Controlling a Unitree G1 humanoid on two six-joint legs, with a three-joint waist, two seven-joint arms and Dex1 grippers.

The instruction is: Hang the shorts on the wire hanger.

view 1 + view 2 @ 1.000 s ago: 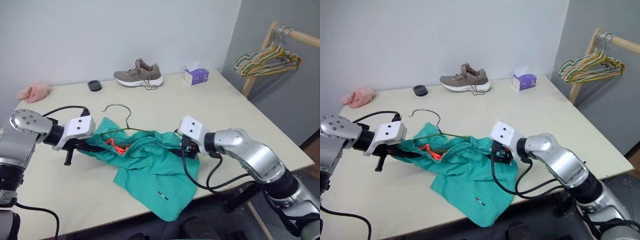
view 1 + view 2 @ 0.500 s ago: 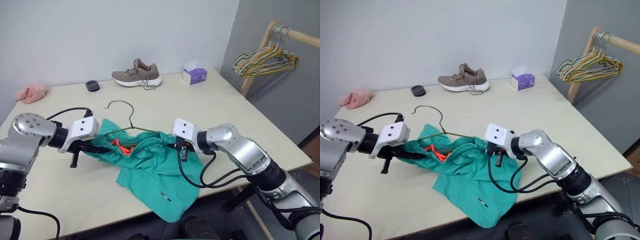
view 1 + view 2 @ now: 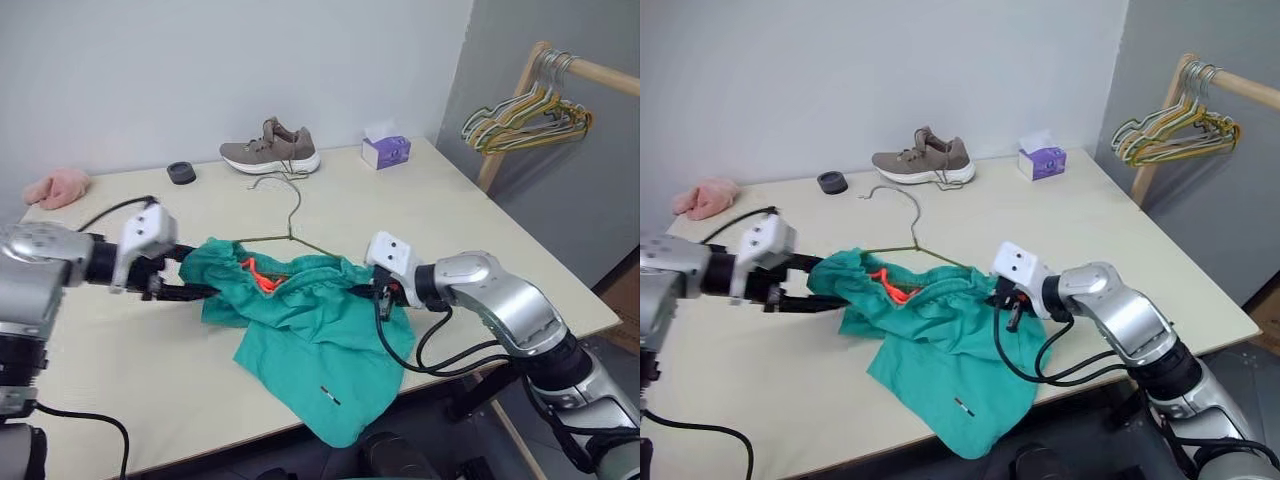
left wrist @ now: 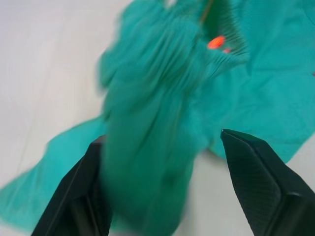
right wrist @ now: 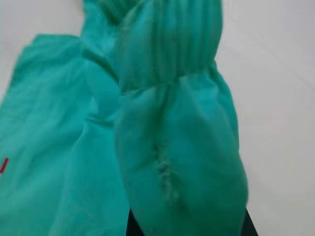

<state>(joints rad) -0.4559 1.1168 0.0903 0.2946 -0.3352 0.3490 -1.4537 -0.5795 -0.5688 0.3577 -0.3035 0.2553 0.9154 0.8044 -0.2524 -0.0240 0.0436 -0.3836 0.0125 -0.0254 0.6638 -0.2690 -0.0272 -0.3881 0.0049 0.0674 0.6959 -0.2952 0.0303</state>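
shorts point(image 3: 310, 320) between left hand point(image 4: 162, 196) and right hand point(image 3: 380, 292)

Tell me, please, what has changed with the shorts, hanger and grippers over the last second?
The left gripper has opened around the shorts; the right gripper has shut on their waistband. The wire hanger has swung its hook toward the shoe. The shoe and the pink cloth stayed put.

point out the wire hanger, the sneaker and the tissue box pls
wire hanger point(image 3: 292, 205): left eye view, on the neck below its hook.
sneaker point(image 3: 270, 152): left eye view, on the side of its upper.
tissue box point(image 3: 387, 152): left eye view, on its purple front face.
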